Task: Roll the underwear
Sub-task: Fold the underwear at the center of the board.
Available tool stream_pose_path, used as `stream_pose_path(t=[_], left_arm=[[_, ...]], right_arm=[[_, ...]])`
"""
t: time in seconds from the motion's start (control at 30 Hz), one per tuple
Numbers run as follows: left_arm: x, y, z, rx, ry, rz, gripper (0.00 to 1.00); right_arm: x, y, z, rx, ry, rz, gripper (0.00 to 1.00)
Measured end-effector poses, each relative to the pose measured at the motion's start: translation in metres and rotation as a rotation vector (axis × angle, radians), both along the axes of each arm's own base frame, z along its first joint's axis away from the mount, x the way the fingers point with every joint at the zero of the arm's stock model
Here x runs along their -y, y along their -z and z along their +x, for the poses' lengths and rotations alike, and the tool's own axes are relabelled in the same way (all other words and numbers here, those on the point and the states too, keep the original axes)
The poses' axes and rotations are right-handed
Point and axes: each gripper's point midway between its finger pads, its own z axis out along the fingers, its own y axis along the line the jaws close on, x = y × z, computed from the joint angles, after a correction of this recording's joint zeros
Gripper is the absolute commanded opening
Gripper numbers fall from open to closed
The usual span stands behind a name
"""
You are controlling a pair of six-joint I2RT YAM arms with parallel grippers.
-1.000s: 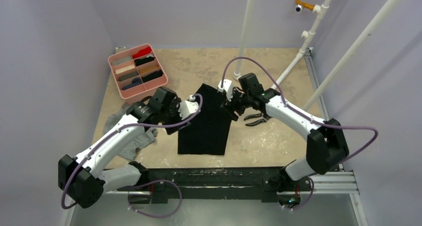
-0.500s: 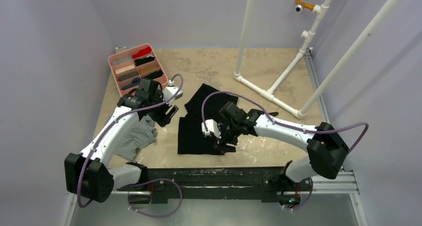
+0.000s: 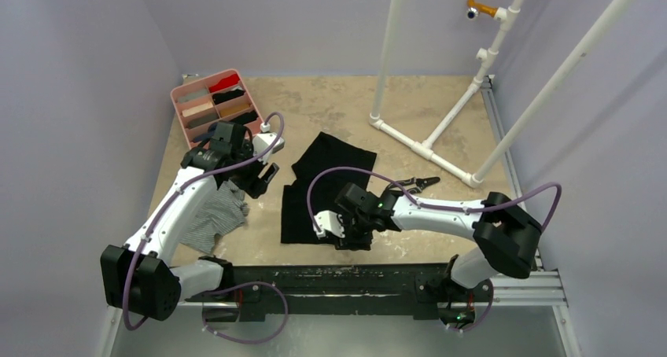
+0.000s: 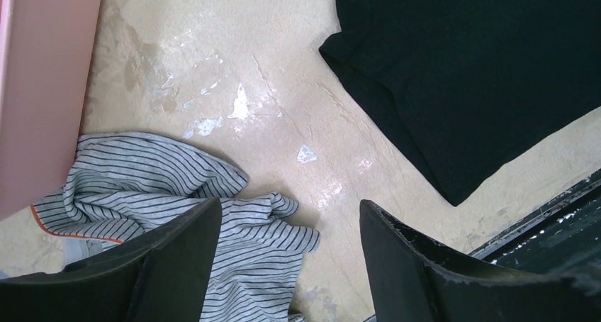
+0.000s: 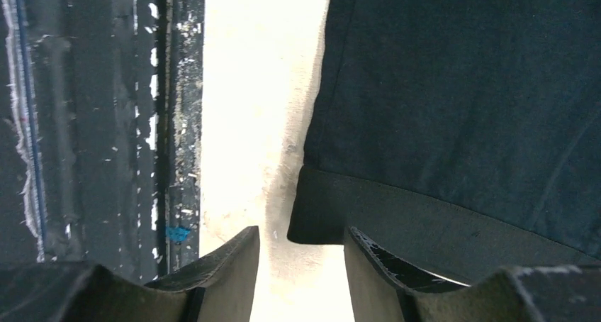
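Observation:
The black underwear (image 3: 324, 185) lies flat mid-table, its far part skewed to the right. My right gripper (image 3: 344, 235) hovers low at its near right corner. In the right wrist view the jaws (image 5: 301, 231) stand open, and the waistband corner (image 5: 368, 219) sits just ahead of the gap, ungripped. The grey striped underwear (image 3: 214, 215) lies crumpled to the left, its orange-red edge (image 4: 42, 219) showing. My left gripper (image 3: 264, 178) hangs open between the two garments. In its wrist view the left gripper (image 4: 289, 207) holds nothing, with the striped cloth (image 4: 163, 187) under its left finger and the black cloth (image 4: 482, 74) beyond.
A pink divided tray (image 3: 182, 97) with rolled garments stands at the far left, close to the left arm. Black-handled pliers (image 3: 413, 185) lie right of the black garment. A white pipe frame (image 3: 425, 149) rises at the back right. A black rail (image 3: 354, 278) runs along the near edge.
The right gripper has left the black garment's middle. The right arm swung to its near right corner and narrowed its jaws. The left arm drew back left toward the striped garment.

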Motion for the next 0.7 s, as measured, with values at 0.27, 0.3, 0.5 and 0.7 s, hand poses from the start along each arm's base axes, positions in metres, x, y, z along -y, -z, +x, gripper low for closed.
stream_pose_path(t=[0.27, 0.3, 0.5, 0.7], left_arm=[[-0.001, 0.0, 0.0, 0.002, 0.0, 0.004, 0.71], [-0.001, 0.0, 0.0, 0.002, 0.0, 0.005, 0.71], [-0.001, -0.002, 0.001, 0.015, 0.002, 0.004, 0.72], [0.0, -0.003, -0.003, 0.071, 0.03, -0.018, 0.72]], right_arm=[[-0.003, 0.01, 0.002, 0.024, 0.014, -0.03, 0.37], [-0.003, 0.012, 0.001, 0.025, 0.015, -0.035, 0.34], [-0.005, 0.018, 0.005, 0.041, 0.032, -0.053, 0.04], [-0.006, 0.016, 0.01, 0.042, 0.061, -0.058, 0.0]])
